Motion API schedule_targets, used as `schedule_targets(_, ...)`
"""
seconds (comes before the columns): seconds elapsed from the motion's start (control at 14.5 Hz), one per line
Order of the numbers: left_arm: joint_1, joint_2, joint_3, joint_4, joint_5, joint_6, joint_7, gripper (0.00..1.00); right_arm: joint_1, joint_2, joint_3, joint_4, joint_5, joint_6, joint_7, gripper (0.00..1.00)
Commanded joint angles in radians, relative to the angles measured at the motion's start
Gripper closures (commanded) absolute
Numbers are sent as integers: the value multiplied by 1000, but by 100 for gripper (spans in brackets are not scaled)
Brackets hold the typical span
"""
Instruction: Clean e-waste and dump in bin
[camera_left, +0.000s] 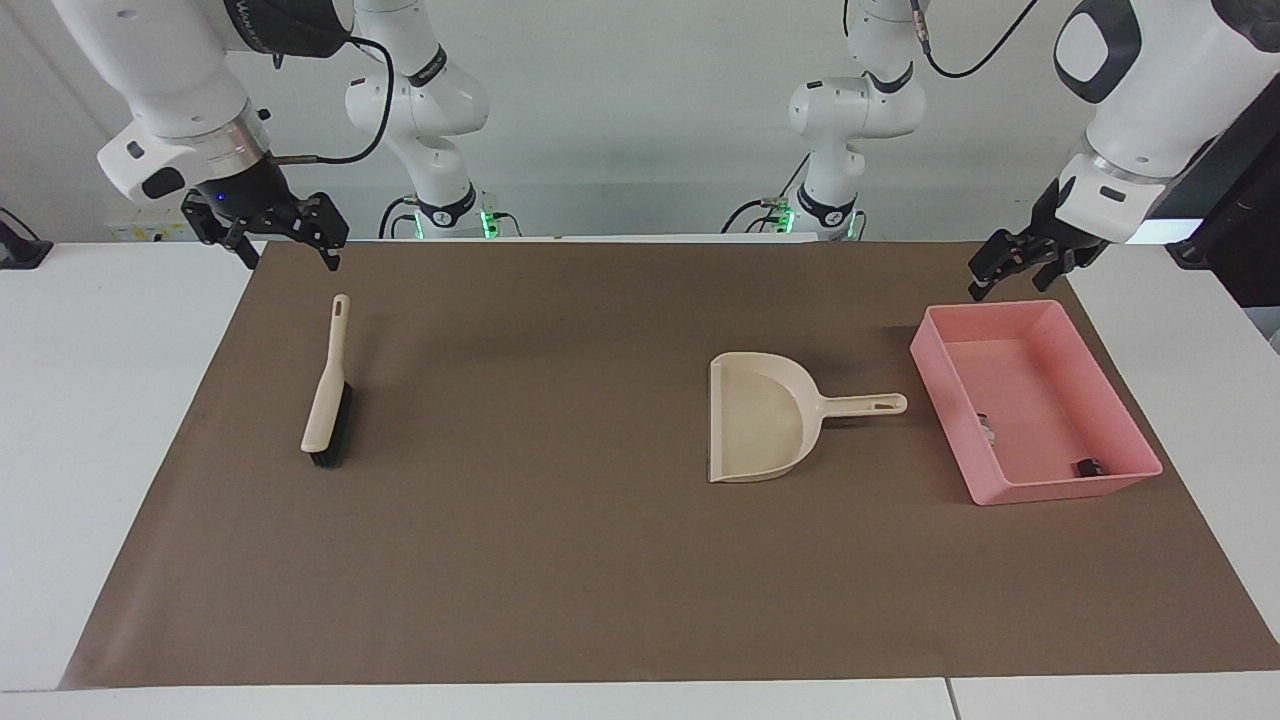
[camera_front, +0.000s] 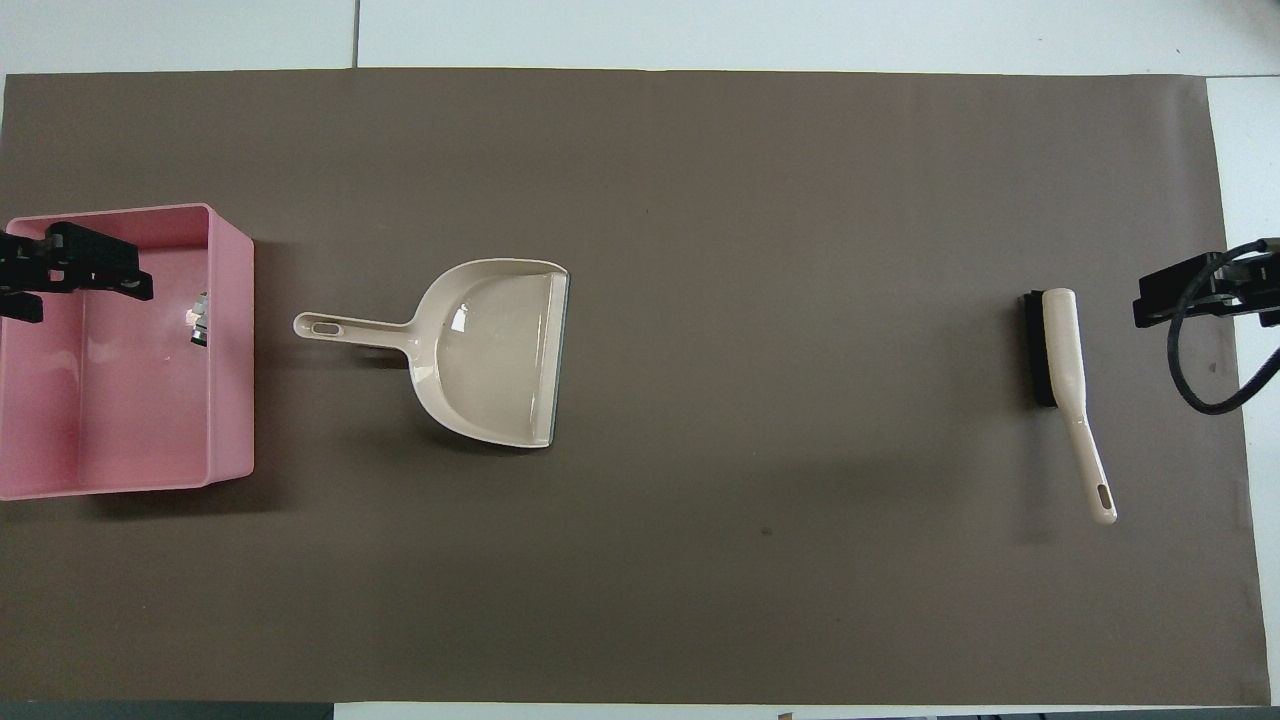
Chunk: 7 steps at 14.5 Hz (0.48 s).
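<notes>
E-waste lies in the pink bin (camera_left: 1118, 482), which sits on the brown mat (camera_left: 560, 560) at the left arm's end of the table: a white-grey scrap (camera_left: 986, 428) rests against the wall nearest the dustpan (camera_left: 756, 430), and a dark scrap (camera_left: 1087, 467) sits in the corner farthest from the robots. The dustpan lies flat just beside the bin, toward the right arm's end, its handle pointing at the bin and stopping just short of it. Well apart from the bin, at the right arm's end of the mat, a brush (camera_left: 328, 400) lies on its side, handle toward the robots.

Raised above the bin, the left gripper (camera_left: 1020, 262) hangs empty with its fingers spread. Far from the bin, the right gripper (camera_left: 290, 245) hovers over the mat's edge close to the brush handle, fingers likewise apart and holding nothing.
</notes>
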Motion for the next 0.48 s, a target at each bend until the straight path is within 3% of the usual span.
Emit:
schedule_targets(0.0,12,53,2,113,-15,-65,-9,1,-9,1,5,3,-7,1,-21,0)
schedule_targets(0.21,11,-17,1,66,2,-93,1,1,-9,1,5,3,-6,1,-21,0)
schedule_targets(0.41,19,-89,1,-78,2,11,19,1,-9,1,5,3,-7,0,-21,0)
